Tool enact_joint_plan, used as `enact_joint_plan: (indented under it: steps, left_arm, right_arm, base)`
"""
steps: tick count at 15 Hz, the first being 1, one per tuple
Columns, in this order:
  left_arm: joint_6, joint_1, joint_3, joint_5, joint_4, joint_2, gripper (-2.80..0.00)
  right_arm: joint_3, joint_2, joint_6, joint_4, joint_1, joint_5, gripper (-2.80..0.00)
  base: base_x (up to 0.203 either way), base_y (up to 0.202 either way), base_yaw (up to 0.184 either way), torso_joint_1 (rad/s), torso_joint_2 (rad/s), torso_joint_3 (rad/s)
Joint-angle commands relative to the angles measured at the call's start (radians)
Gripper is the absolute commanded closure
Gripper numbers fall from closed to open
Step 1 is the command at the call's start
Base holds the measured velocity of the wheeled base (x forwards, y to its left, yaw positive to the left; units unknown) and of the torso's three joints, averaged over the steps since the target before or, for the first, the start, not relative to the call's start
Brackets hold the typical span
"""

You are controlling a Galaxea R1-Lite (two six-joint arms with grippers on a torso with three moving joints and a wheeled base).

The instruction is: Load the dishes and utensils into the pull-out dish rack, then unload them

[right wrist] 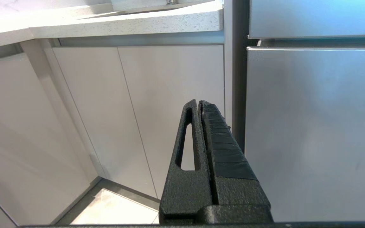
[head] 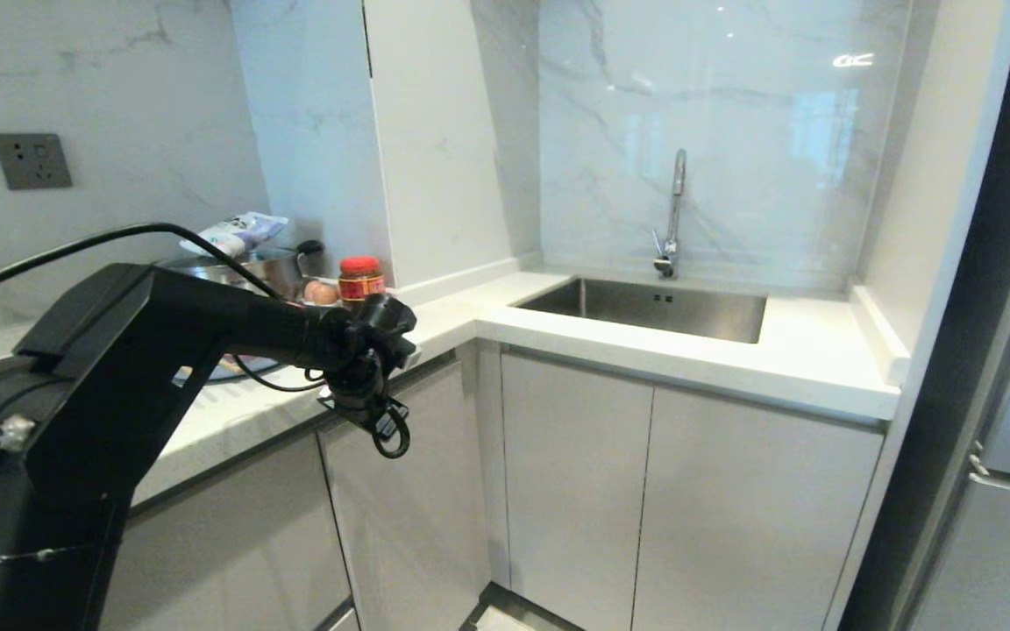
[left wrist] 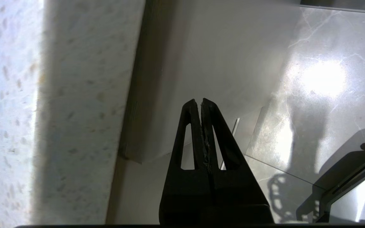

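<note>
White cabinet fronts under a pale stone table (head: 663, 355) fill the kitchen corner. The left pincer (head: 393, 438) is held with its fingers pressed together and empty, pointed down just before the table edge at a cabinet front (head: 408, 517), probably to reach the seam behind which the dish rack would sit; no rack, bowl, fork or chopsticks can be seen. The right pincer (right wrist: 200, 103) is likewise closed, parked low. Farther left a pot (head: 259, 267) and a red-lidded jar (head: 360, 279) stand; a sink (head: 654, 307) lies far right.

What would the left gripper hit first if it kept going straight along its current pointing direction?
Probably the floor. The shut left gripper points down beside the cabinet front, just off the countertop edge; nothing else shows in its line, though depth is unclear.
</note>
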Motion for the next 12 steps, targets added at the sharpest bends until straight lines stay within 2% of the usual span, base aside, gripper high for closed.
enact_joint_plan:
  steps: [1, 8, 12]
  left_arm:
    - [0.002, 0.001, 0.000, 0.002, 0.001, -0.002, 0.00]
    - [-0.005, -0.016, 0.024, -0.004, 0.005, -0.085, 0.00]
    - [-0.009, -0.032, 0.067, -0.051, 0.009, -0.235, 0.00]
  right_arm:
    - [0.000, -0.004, 0.001, -0.001, 0.000, 0.000, 0.00]
    - [0.000, -0.004, 0.001, -0.001, 0.000, 0.000, 0.00]
    - [0.001, -0.004, 0.001, -0.001, 0.000, 0.000, 0.00]
  base:
    - [0.000, 0.000, 0.000, 0.000, 0.00, 0.000]
    - [0.000, 0.000, 0.000, 0.000, 0.00, 0.000]
    - [0.000, 0.000, 0.000, 0.000, 0.00, 0.000]
